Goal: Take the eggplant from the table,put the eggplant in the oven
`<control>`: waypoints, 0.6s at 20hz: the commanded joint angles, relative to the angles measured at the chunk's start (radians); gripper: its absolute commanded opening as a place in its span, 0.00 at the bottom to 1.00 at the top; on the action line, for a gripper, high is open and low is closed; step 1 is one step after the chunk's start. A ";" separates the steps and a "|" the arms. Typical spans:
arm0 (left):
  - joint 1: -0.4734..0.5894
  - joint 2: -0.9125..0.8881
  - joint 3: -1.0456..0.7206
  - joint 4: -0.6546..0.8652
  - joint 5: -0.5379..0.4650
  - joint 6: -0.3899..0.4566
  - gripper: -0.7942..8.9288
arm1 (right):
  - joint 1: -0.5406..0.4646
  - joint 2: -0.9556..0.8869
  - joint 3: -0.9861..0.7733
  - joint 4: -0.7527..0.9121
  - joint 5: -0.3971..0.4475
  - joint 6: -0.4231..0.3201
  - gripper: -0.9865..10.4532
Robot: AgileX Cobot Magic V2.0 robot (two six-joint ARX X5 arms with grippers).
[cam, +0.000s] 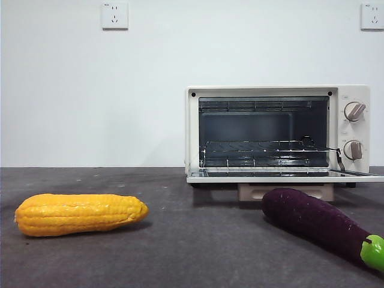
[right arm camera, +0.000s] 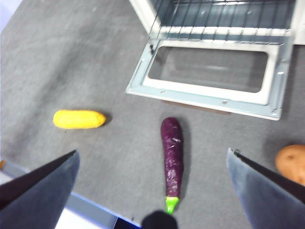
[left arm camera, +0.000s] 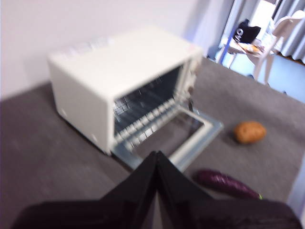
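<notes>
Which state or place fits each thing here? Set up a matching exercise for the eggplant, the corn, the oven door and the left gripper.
Things:
1. eggplant
2. corn
3. oven door
4. left gripper

States or places:
A. folded down flat, open
B. jaws shut, empty
C. lying on the table in front of the oven
D. lying on the table, away from the oven

Pairs: 1-C, 2-D, 3-A, 4-B

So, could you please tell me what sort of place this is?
Probably a lab mock-up of a kitchen: a toaster oven with toy eggplant and corn on a bare grey table, against a plain white wall with sockets.
</notes>
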 commanded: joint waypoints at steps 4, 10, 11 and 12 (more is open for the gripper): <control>0.003 -0.092 -0.345 0.115 0.034 -0.032 0.08 | 0.094 0.069 -0.001 -0.061 0.019 -0.017 0.58; -0.031 -0.102 -0.402 0.167 0.088 -0.039 0.08 | 0.222 0.185 -0.037 -0.058 0.106 -0.005 0.58; -0.035 -0.103 -0.402 0.171 0.085 -0.039 0.08 | 0.247 0.200 -0.062 -0.034 0.114 0.014 0.58; -0.035 -0.103 -0.402 0.171 0.085 -0.039 0.08 | 0.273 0.209 -0.100 0.010 0.122 0.037 0.58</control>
